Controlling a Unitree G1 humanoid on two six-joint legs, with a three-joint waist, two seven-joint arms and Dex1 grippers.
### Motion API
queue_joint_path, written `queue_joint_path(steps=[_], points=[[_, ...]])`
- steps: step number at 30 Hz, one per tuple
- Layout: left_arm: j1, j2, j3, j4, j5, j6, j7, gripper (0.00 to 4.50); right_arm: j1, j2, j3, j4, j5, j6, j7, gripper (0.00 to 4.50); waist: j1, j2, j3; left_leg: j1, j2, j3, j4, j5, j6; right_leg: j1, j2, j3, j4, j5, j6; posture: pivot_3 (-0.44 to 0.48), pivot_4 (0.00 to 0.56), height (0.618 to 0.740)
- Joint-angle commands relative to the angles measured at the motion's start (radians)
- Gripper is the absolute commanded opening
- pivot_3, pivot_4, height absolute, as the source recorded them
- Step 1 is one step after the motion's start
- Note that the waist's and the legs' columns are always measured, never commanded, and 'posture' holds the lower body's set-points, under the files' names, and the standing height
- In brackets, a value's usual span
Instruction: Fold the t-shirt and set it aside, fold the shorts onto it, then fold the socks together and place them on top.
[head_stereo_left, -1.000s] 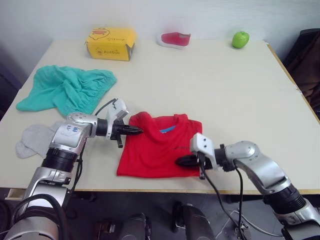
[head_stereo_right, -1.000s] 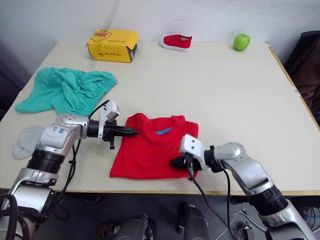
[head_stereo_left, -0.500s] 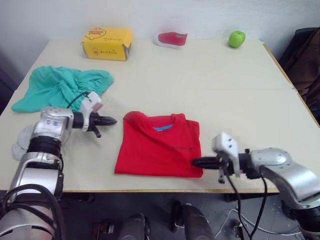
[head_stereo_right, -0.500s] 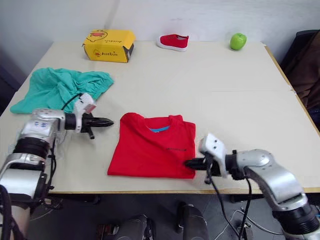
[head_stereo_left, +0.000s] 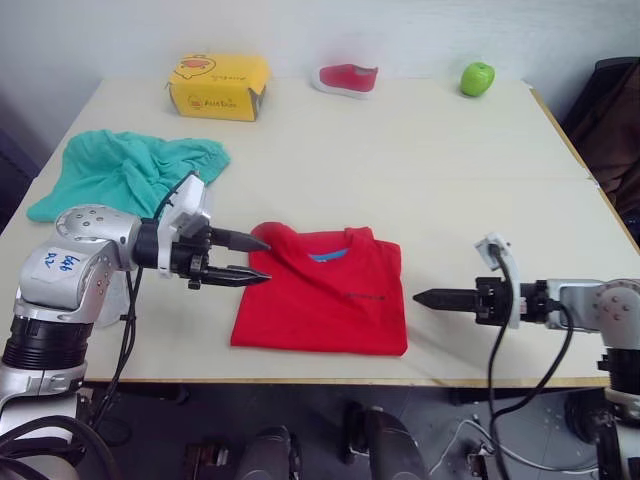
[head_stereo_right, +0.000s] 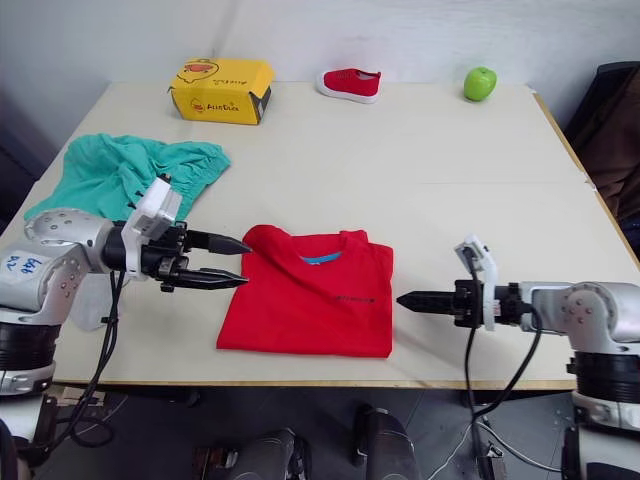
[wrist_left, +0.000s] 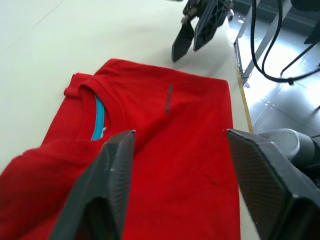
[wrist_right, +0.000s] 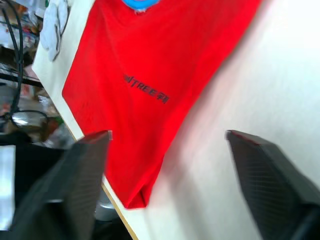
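Red folded t-shirt (head_stereo_left: 322, 300) between both wide-spread, empty grippers, left (head_stereo_left: 250, 258), right (wrist_right: 165, 165); right wrist view reveals chest print.

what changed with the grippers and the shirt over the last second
The right gripper pulled off the t-shirt and now hovers open above the table beside it. The left gripper backed away, then rose and opened to the left of the shirt. The shirt stayed folded in place.
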Motion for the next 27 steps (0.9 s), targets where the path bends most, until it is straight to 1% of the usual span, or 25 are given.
queue_joint_path(steps=[1,2,6,9,12,17,21,23,24,27], points=[[0.004,-0.003,0.016,-0.073,-0.050,0.016,0.006,4.30,-0.072,0.076,0.059,0.088,-0.016,0.049,-0.033,4.50,-0.010,0.000,0.000,0.000,0.000,0.000,0.000,0.000,0.000,0.000,0.000,0.000,0.000,0.000,0.000,0.000,0.150,0.740],[0.005,-0.006,0.019,-0.088,-0.063,0.019,0.004,4.47,-0.090,0.100,0.073,0.106,-0.016,0.055,-0.031,4.50,-0.013,0.000,0.000,0.000,0.000,0.000,0.000,0.000,0.000,0.000,0.000,0.000,0.000,0.000,0.000,0.000,0.150,0.740],[0.020,-0.014,0.018,-0.158,-0.102,0.034,0.011,4.47,-0.152,0.224,0.108,0.157,-0.043,0.027,-0.063,4.50,-0.026,0.000,0.000,0.001,0.001,0.000,-0.001,0.001,-0.001,0.000,0.001,0.001,0.001,0.000,0.000,0.000,0.150,0.740],[0.028,-0.010,0.011,-0.177,-0.105,0.026,0.017,4.47,-0.164,0.264,0.156,0.153,-0.063,0.005,-0.057,4.50,-0.034,0.000,0.000,0.002,0.001,0.000,-0.001,0.001,-0.002,0.000,0.003,0.003,0.001,0.000,-0.001,0.000,0.150,0.740],[0.025,-0.015,0.016,-0.176,-0.103,0.017,0.036,4.50,-0.172,0.296,0.177,0.186,-0.108,-0.040,-0.084,3.90,-0.038,0.000,0.000,0.002,0.001,0.000,-0.001,0.001,-0.002,0.000,0.003,0.004,0.001,-0.001,-0.001,0.000,0.150,0.740],[0.015,-0.021,0.020,-0.169,-0.107,0.012,0.056,4.50,-0.181,0.297,0.180,0.208,-0.137,-0.064,-0.089,2.16,-0.038,0.000,0.000,0.002,0.003,0.001,-0.002,0.001,-0.003,0.000,0.006,0.006,0.001,-0.001,-0.001,0.000,0.150,0.740],[0.005,-0.033,0.011,-0.158,-0.099,-0.003,0.066,4.50,-0.191,0.270,0.167,0.206,-0.147,-0.082,-0.083,0.74,-0.038,-0.003,-0.002,0.003,0.003,0.001,-0.001,0.001,-0.003,0.000,0.006,0.007,0.001,-0.001,-0.001,0.000,0.150,0.740],[0.002,-0.042,0.004,-0.153,-0.094,-0.010,0.071,4.50,-0.189,0.243,0.153,0.179,-0.144,-0.082,-0.081,0.14,-0.036,-0.003,-0.002,0.003,0.003,0.001,-0.001,0.001,-0.003,0.001,0.006,0.007,0.001,-0.001,-0.001,0.000,0.150,0.740],[0.002,-0.044,0.001,-0.151,-0.092,-0.012,0.072,4.50,-0.188,0.234,0.150,0.168,-0.143,-0.083,-0.080,0.03,-0.036,-0.003,-0.002,0.003,0.003,0.001,-0.001,0.001,-0.003,0.001,0.006,0.008,0.001,-0.001,-0.001,0.000,0.150,0.740],[-0.001,-0.058,-0.010,-0.141,-0.085,-0.028,0.072,4.50,-0.170,0.144,0.103,0.086,-0.120,-0.080,-0.060,0.03,-0.016,-0.002,-0.001,0.002,0.002,0.001,-0.001,0.001,-0.003,0.000,0.005,0.008,0.000,-0.001,-0.001,0.000,0.150,0.740]])
